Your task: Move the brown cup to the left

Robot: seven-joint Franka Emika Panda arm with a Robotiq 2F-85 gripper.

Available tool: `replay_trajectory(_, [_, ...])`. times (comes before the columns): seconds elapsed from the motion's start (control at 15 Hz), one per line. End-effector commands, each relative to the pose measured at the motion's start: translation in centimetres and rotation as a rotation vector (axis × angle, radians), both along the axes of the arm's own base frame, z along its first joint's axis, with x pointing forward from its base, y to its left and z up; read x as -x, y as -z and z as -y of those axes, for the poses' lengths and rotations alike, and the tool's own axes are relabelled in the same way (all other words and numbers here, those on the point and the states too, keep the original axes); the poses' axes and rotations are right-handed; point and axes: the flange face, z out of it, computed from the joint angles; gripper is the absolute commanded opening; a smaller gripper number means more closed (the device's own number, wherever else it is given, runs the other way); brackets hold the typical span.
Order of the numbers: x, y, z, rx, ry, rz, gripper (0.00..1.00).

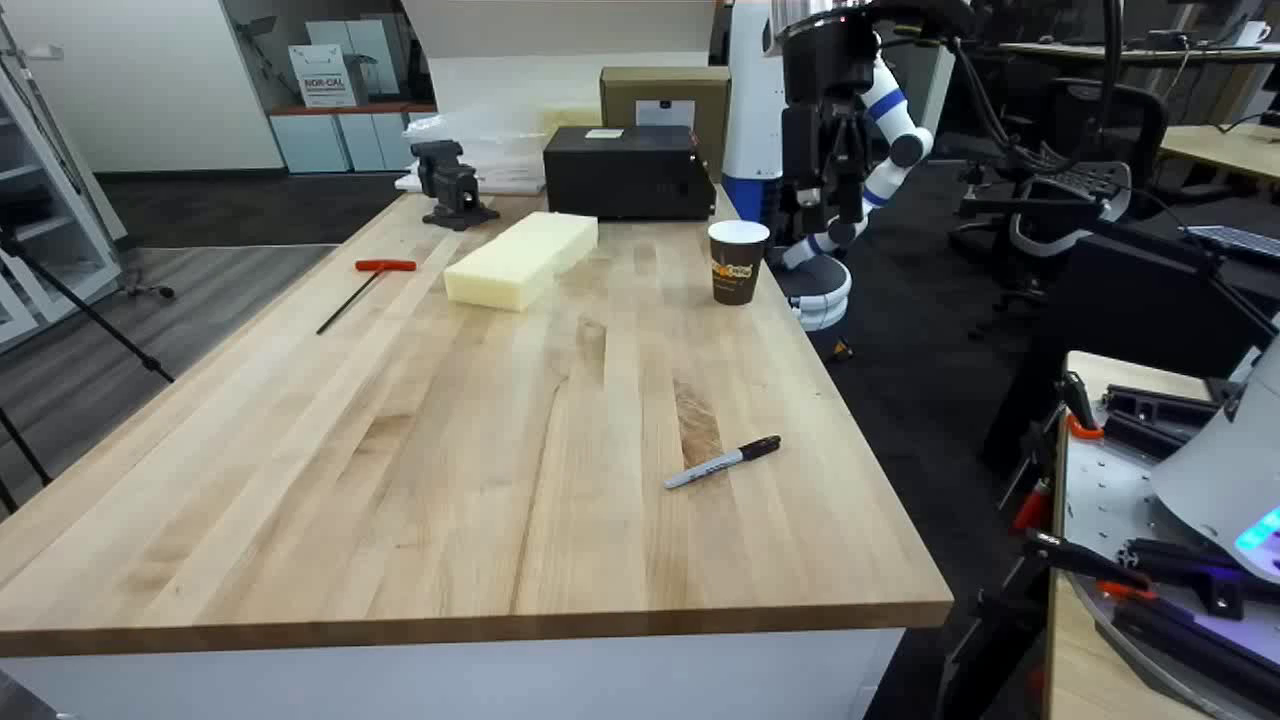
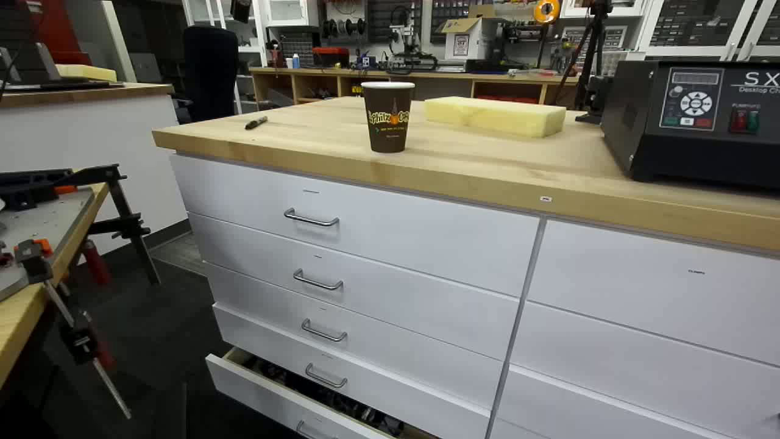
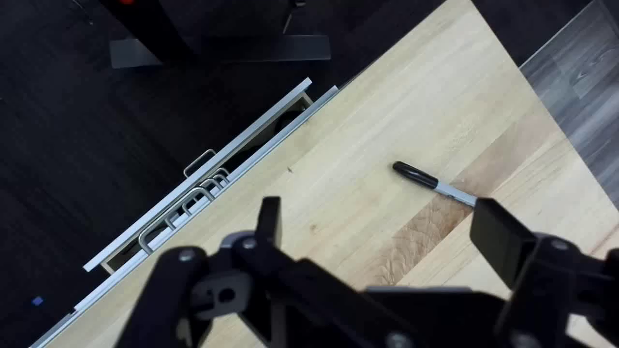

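Observation:
The brown cup (image 1: 735, 278) stands upright near the table edge on the robot's side in an exterior view. It also shows in an exterior view (image 2: 387, 122), near the table's drawer-side edge. It is dark brown with yellow lettering and a pale rim. It is out of view in the wrist view. My gripper (image 1: 828, 210) hangs in the air, appearing to the right of the cup and apart from it. In the wrist view my gripper (image 3: 377, 208) has its fingers wide apart with nothing between them, above the table.
A marker (image 1: 722, 462) lies on the table, also in the wrist view (image 3: 435, 184). A yellow foam block (image 1: 525, 258), red T-handle tool (image 1: 385, 266), black vise (image 1: 452, 188) and black machine (image 1: 628, 172) are on the table. A low drawer (image 2: 292, 396) stands open.

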Motion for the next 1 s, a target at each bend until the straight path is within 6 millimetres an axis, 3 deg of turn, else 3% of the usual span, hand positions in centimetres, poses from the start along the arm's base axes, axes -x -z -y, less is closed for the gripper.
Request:
replay_trajectory(0.0, [0.0,0.0,0.0,0.0,0.0,0.0,1.0])
replay_trajectory(0.4, [-0.1,0.1,0.2,0.004,-0.002,0.001,1.0])
replay_trajectory(0.93, [-3.4,2.6,2.5,0.029,-0.125,0.119,1.0])
